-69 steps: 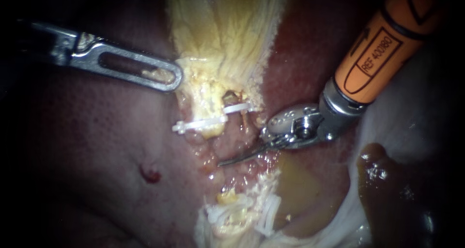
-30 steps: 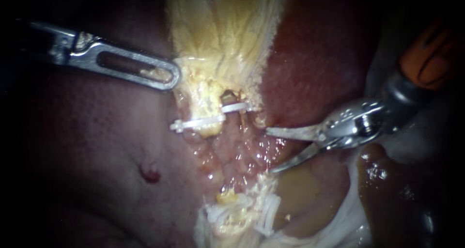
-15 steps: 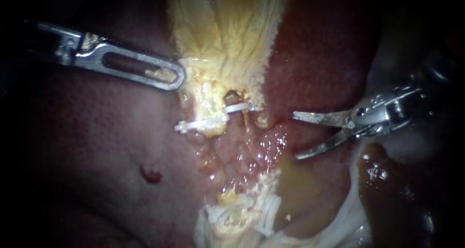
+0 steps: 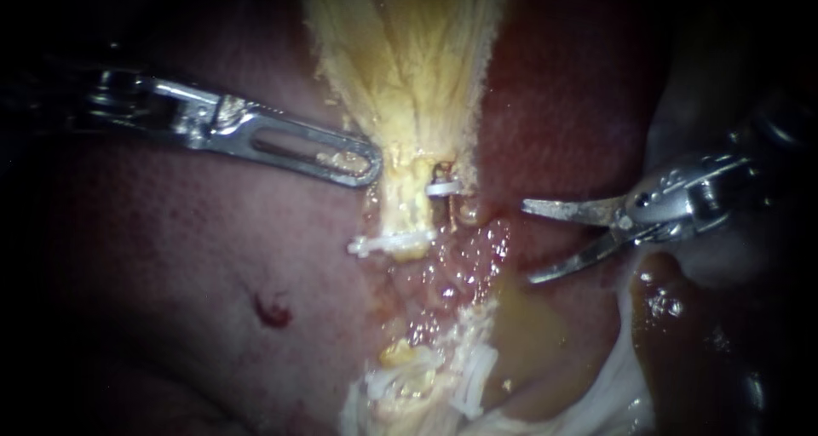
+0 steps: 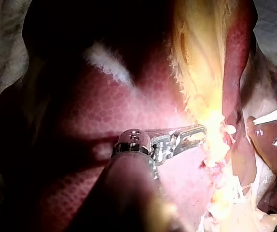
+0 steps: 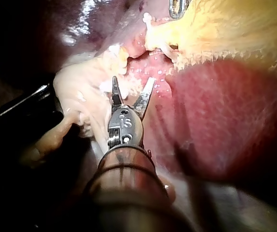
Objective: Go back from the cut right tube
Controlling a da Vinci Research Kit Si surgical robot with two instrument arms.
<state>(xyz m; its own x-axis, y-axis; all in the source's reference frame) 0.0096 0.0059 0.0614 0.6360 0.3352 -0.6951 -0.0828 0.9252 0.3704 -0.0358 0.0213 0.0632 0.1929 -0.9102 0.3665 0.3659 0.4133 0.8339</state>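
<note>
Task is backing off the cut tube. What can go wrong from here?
1. The right instrument has its blades open, with the tips pointing toward the wet tissue. A sideways drift may nick that tissue or the liver.
2. The left instrument tip sits right beside the yellow tissue carrying the small clip. Pulling there may strain that clip.

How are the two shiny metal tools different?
The left instrument ends in a blunt, slotted tip; the right instrument ends in two thin pointed blades, spread open. The left instrument's tip sits against the yellow tissue; the right instrument's blades are clear of it. Both are shiny metal.
</note>
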